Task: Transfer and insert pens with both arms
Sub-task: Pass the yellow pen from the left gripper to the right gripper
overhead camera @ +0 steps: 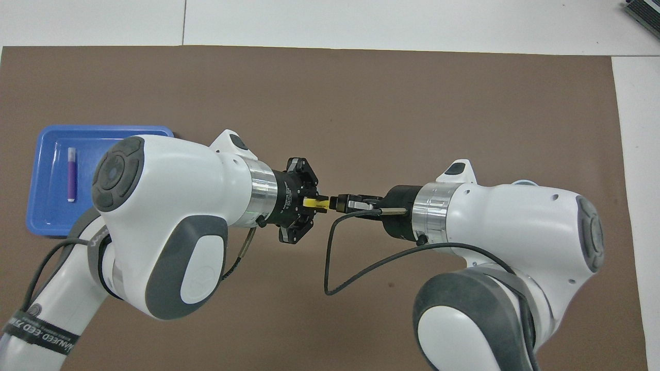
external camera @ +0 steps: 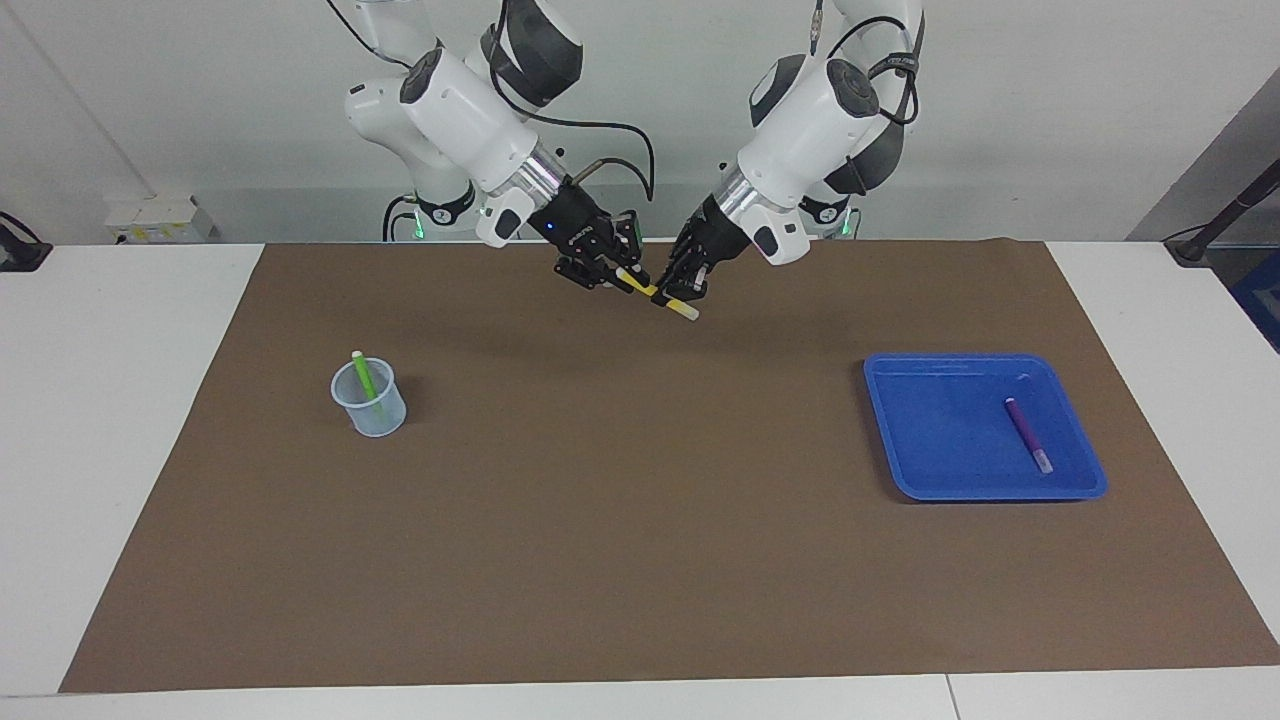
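Now both black end effectors (external camera: 684,285) (external camera: 612,272) clench one slim yellow pen (external camera: 662,296).

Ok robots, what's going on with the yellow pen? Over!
Left pincer and right pincer both shut on the yellow pen, mid-air over the mat. Handover under way. Nothing in the way.
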You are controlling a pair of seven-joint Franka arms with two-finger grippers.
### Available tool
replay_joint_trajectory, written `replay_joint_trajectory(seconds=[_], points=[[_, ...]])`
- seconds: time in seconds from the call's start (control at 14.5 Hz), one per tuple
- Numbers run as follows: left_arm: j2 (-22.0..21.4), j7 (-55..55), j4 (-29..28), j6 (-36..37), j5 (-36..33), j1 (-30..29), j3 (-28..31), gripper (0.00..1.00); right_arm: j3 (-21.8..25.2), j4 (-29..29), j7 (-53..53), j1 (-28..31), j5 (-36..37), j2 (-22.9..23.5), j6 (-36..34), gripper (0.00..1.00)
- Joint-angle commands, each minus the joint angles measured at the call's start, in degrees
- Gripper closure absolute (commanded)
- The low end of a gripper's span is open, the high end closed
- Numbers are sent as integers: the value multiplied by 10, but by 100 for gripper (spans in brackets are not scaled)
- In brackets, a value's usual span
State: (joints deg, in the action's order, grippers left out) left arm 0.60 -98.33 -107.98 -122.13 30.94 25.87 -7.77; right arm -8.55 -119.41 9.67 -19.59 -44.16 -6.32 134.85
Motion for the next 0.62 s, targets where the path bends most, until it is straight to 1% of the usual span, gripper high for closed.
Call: replay_joint_trajectory(seconds=[0.0,0.21,0.28,0.34,0.41,0.55], points=[[-18,-5,-28,-21,4,10,7,100,-1,1,3,1,-5,2,-2,100],[-19,2,-28,-14,3,9,8,100,0,3,3,5,13,2,-18,100],[-19,2,-28,-14,3,9,8,70,1,4,3,8,25,2,-30,100],[-18,-10,-25,-13,3,9,9,14,3,6,3,17,48,2,-44,100],[-19,-11,-25,-9,3,8,10,0,3,10,3,26,78,2,-58,100],[-24,-9,-25,5,3,-3,13,0,2,26,3,54,158,1,-104,100]])
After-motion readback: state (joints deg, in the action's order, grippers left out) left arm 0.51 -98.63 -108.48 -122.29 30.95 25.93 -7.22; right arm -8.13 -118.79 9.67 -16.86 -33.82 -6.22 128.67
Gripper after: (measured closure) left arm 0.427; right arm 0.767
